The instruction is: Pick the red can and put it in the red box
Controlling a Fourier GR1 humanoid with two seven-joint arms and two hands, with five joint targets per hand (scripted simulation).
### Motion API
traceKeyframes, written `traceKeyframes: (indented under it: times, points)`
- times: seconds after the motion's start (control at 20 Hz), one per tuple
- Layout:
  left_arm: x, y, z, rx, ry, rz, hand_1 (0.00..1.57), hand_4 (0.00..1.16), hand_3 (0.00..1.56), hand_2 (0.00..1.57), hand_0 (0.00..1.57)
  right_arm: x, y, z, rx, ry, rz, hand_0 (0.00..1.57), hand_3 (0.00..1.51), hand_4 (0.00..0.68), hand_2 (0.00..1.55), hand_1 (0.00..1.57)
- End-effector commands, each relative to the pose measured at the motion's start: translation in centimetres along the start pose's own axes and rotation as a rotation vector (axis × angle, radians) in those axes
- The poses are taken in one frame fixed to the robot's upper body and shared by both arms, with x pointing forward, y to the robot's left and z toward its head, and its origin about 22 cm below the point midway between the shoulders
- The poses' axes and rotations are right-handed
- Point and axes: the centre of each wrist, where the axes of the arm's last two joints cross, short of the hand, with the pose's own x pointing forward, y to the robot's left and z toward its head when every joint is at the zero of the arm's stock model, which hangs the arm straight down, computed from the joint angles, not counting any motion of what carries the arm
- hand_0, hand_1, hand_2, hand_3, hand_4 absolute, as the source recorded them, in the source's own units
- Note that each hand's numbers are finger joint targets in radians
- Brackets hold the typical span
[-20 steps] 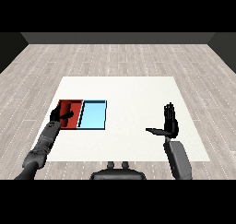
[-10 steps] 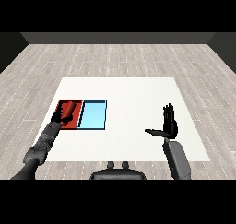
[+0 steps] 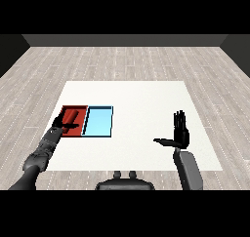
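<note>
A robot looks down across a white table (image 3: 141,97) with two trays lying side by side. Its left hand (image 3: 64,121) reaches over the near edge of the red tray (image 3: 68,109), which sits directly under and just beyond the fingers. The light blue tray (image 3: 99,121) touches the red one, just to the right of that hand.

The red can (image 3: 74,118) lies inside the red tray, right beside the left hand and seemingly against its fingers. The red of the can blends with the red of the tray, so whether the fingers are curled round it or already spread apart cannot be told.

The right hand (image 3: 180,133) is held up well away to the right of the trays, fingers straight and pointing upward, thumb stuck out toward the left. It holds nothing.

Judging from how things lie, the can is already in the red tray, and what is left is to let go and pull the left hand out. The risk is in that pull-out: if the fingers remain round the can, or brush it as the hand draws toward the robot, the can could roll, ride up over the low rim, or nudge the tray out of place against its blue neighbour.
</note>
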Motion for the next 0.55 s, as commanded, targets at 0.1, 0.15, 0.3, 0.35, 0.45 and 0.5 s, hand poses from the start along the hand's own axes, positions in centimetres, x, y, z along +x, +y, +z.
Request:
traceKeyframes:
  times: [0.1,0.15,0.3,0.35,0.45,0.5]
  points:
    - [1.4,1.6,-0.2,0.166,-0.263,0.392,0.0,0.0,0.0,0.0,0.0,0.4,-0.4,0.3,0.004,-0.022,-0.006,0.0,0.0,0.0,0.0,0.0]
    - [2.1,-0.8,0.4,0.168,-0.301,0.467,0.0,0.0,0.0,0.0,0.0,0.1,-0.2,-0.7,0.03,-0.016,-0.014,0.0,0.0,0.0,0.0,0.0]
    - [5.2,-0.1,0.6,0.189,-0.571,0.649,0.0,0.0,0.0,0.0,0.0,0.1,0.7,0.4,0.026,-0.008,-0.051,0.0,0.0,0.0,0.0,0.0]
    - [6.6,0.3,0.8,0.161,-0.669,0.699,0.0,0.0,0.0,0.0,0.0,0.2,0.5,-0.4,0.031,-0.011,-0.053,0.0,0.0,0.0,0.0,0.0]
    - [6.7,0.6,1.2,0.122,-0.812,0.744,0.0,0.0,0.0,0.0,0.0,0.1,0.2,0.7,0.04,0.006,-0.022,0.0,0.0,0.0,0.0,0.0]
    - [7.8,0.5,1.5,0.13,-0.839,0.762,0.0,0.0,0.0,0.0,0.0,0.3,-0.5,0.5,0.039,0.005,-0.042,0.0,0.0,0.0,0.0,0.0]
